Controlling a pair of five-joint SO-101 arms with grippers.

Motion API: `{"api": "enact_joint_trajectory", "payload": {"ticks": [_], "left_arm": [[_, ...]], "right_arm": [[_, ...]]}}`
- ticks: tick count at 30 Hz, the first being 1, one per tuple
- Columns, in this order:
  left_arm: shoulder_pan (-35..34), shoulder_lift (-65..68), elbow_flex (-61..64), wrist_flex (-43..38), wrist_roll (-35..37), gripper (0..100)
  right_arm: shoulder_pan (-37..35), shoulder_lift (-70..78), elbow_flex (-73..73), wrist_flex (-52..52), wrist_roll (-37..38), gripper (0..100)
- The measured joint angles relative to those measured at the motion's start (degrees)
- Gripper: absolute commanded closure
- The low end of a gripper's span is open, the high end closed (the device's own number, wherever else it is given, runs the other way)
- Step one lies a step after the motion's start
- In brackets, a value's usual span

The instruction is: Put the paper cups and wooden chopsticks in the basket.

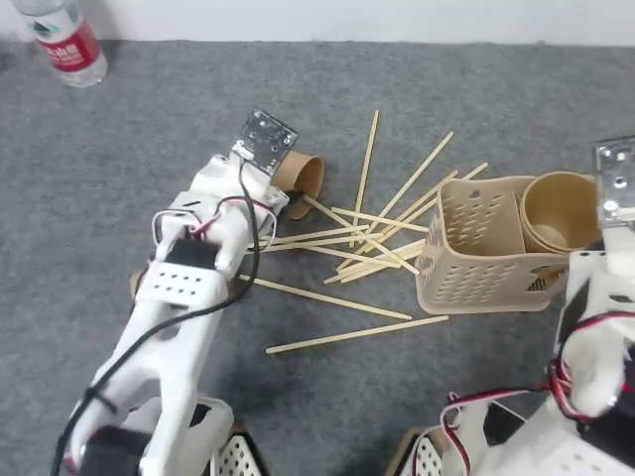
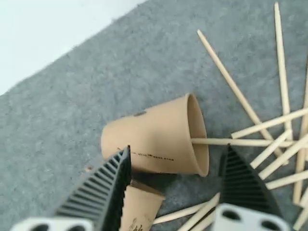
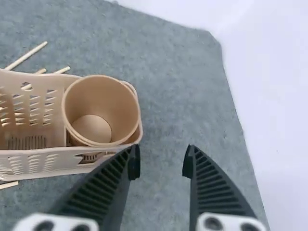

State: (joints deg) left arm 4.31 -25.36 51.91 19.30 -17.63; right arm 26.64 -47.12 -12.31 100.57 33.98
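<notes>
Over the tipped paper cup (image 2: 149, 134), left hand (image 2: 178, 148) spread apart; right hand (image 3: 162, 154) also apart beside the basket (image 3: 29, 159).

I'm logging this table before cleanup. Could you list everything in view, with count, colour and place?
Cup on its side: one, tan, on the mat below the left hand.
Second loose cup: one, tan, lying right beside it, nearer the arm.
Nested cups: seemingly two, tan, in the basket's end section by the right arm.
Basket: one, beige, perforated, standing on the mat.
Chopsticks: many, overlapping, pale wood, strewn between the cup on its side and the basket.
Bottle: one, clear with a red label, at the mat's far corner.
Mat: one, grey, covering the table.
Left hand: open, above the cup on its side.
Right hand: open, above the mat beside the basket.
</notes>
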Motion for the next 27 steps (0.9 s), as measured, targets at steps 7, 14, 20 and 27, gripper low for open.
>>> {"api": "enact_joint_trajectory", "payload": {"ticks": [7, 14, 20, 27], "left_arm": [[1.6, 6.9, -0.2, -4.6, -0.8, 73], [1.7, 15.4, -2.5, -9.3, -2.7, 73], [0.8, 20.4, -3.0, -14.9, -2.9, 77], [-2.2, 24.1, -3.0, -21.8, -7.8, 85]], "right_arm": [[-0.8, 0.2, 0.0, 0.0, 0.0, 84.7], [-0.9, 0.2, 0.4, 0.0, 0.0, 84.7], [-0.9, 0.2, 0.4, 0.0, 0.0, 84.7], [-0.9, 0.2, 0.8, 0.0, -0.4, 84.7]]}}
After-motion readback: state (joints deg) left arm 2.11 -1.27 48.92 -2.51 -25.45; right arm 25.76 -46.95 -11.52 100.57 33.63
